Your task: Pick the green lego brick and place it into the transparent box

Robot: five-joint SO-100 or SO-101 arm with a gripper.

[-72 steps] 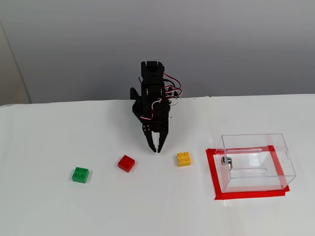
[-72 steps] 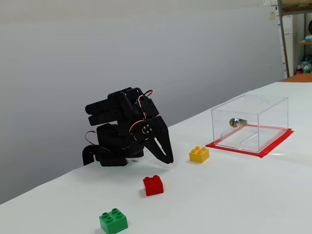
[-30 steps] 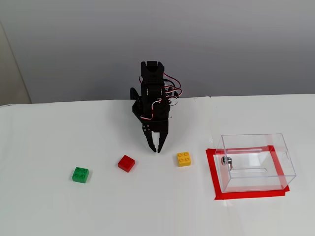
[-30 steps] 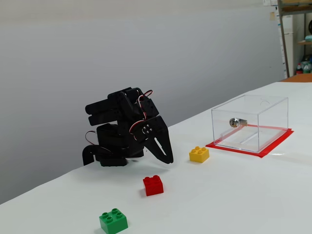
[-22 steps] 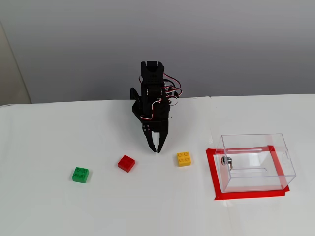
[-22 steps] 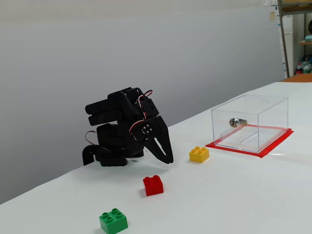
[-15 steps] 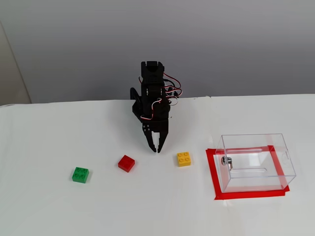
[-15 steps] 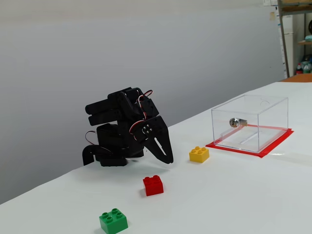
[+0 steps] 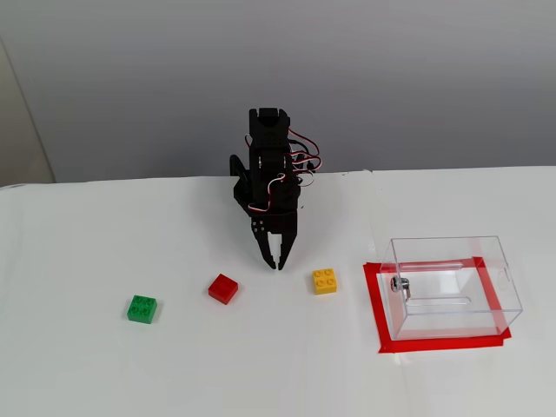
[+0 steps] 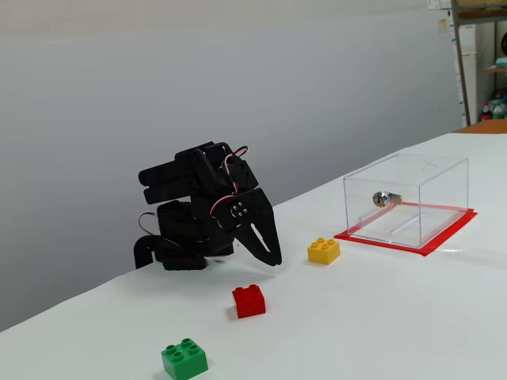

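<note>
Nothing has moved since earlier: green brick sits untouched on the surface, well left of the end effector, past the red brick. End effector is closed, empty. It should open, swing left, and descend squarely over the studs.

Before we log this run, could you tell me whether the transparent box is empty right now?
Empty: in both fixed views the transparent box holds no brick; the green lego brick lies on the table.

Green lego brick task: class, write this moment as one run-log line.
gripper: shut, empty, folded near base | green lego brick: on table, untouched | transparent box: empty, on red tape | stage: pick not yet begun
</note>
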